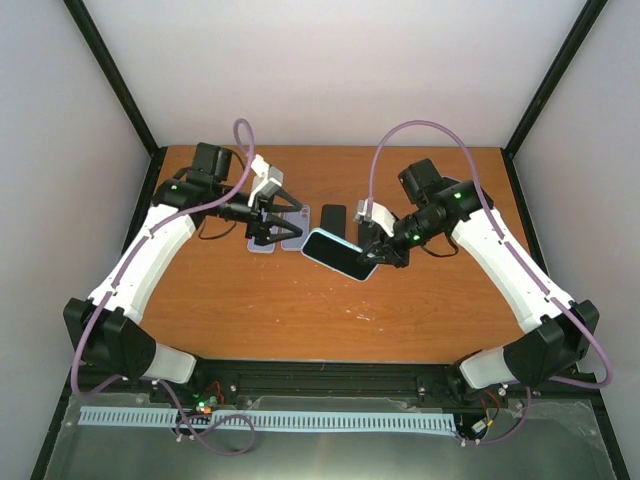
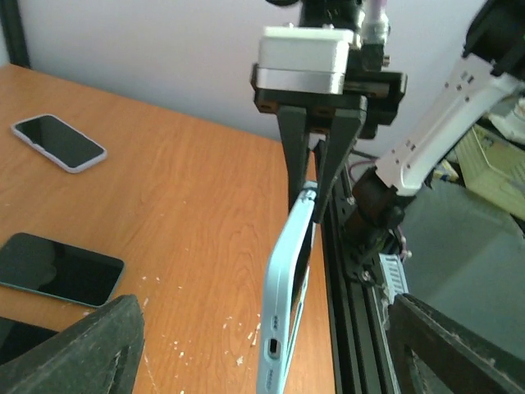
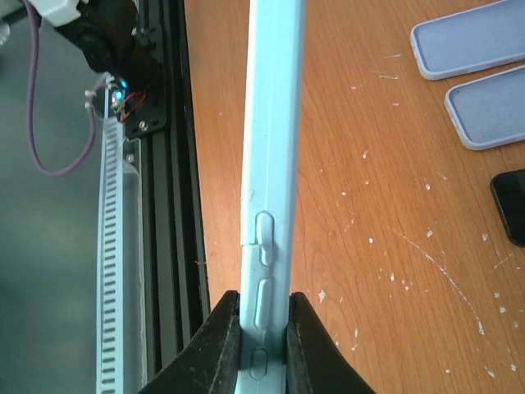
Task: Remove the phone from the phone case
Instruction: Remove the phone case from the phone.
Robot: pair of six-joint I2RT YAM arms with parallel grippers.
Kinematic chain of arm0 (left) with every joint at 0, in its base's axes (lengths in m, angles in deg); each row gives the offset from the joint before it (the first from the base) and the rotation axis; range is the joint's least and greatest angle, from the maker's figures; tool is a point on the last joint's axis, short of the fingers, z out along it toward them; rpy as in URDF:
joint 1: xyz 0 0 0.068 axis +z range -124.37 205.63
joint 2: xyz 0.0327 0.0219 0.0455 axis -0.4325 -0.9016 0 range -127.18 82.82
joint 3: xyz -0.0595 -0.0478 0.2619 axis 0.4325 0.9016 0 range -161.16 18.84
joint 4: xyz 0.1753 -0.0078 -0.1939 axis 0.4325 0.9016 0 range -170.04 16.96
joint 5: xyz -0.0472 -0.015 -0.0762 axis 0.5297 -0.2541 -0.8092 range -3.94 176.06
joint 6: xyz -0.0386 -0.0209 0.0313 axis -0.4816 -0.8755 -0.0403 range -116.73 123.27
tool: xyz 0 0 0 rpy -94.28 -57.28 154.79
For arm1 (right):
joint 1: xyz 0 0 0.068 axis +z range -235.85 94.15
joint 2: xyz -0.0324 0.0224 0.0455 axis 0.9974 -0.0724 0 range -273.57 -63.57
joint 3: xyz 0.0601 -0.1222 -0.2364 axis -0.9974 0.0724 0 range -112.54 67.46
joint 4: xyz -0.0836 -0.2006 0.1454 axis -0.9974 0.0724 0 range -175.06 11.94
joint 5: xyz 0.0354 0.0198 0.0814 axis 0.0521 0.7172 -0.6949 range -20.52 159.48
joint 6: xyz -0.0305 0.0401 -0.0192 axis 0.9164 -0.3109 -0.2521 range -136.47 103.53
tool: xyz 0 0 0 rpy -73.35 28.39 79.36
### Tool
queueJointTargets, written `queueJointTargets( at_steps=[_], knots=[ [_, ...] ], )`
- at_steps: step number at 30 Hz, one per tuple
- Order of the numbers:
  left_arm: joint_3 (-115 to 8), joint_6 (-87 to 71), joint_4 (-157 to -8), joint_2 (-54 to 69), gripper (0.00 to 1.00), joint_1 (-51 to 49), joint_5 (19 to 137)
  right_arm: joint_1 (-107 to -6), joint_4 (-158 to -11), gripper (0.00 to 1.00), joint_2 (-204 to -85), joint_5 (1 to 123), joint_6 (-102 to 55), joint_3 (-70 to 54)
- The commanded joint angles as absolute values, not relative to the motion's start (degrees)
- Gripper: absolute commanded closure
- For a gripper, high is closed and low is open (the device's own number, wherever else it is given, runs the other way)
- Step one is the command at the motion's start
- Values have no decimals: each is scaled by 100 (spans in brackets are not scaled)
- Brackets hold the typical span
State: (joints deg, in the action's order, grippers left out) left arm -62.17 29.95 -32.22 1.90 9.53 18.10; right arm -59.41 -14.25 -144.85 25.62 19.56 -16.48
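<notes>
Right hand (image 1: 375, 251): pressed together on the phone case (image 3: 264, 164). Both dark fingers (image 3: 217, 349) pinch the pale blue case by its front and back faces, near one end. The case stands edge-on in the right wrist view, and its side buttons lie just ahead of the fingertips.

Phone (image 1: 335, 252): seated inside the case, dark screen showing within the blue rim. The cased phone is clear of the desk (image 1: 300, 310) and tilted, extending out from the right hand toward the left hand.

Left hand (image 1: 267, 228): spread wide, pinching nothing. Its two fingers (image 2: 82, 349) stand well apart at the lower corners of the left wrist view. The free end of the case, with its port opening, lies between them without touching either.

Under and just ahead of the left hand, two empty lavender cases (image 1: 262, 243) (image 1: 292, 236) lie side by side on the desk.

Between the two hands, on the far side of the held case, a bare black phone (image 1: 333, 217) lies flat.

The left wrist view shows a further handset in a pale case (image 2: 59, 141) lying screen-up on the desk, well beyond the left hand.

Small pale specks are scattered over the desk surface beside the right hand.
</notes>
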Motion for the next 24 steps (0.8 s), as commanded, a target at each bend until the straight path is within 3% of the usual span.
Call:
queueJointTargets(
  at_steps=[1, 15, 24],
  knots=[
    [-6613, 4174, -2300, 120, 19, 683, 2166, -5694, -1100, 97, -14395, 2760, 2606, -1950],
    [-6821, 4726, -1791, -216, 38, -403, 3248, -5432, -891, 97, -14517, 3106, 2639, -2138],
    [-6903, 4709, -1942, -306, 91, -548, 3452, -5403, -799, 97, -14616, 3157, 2675, -2270]
  ],
)
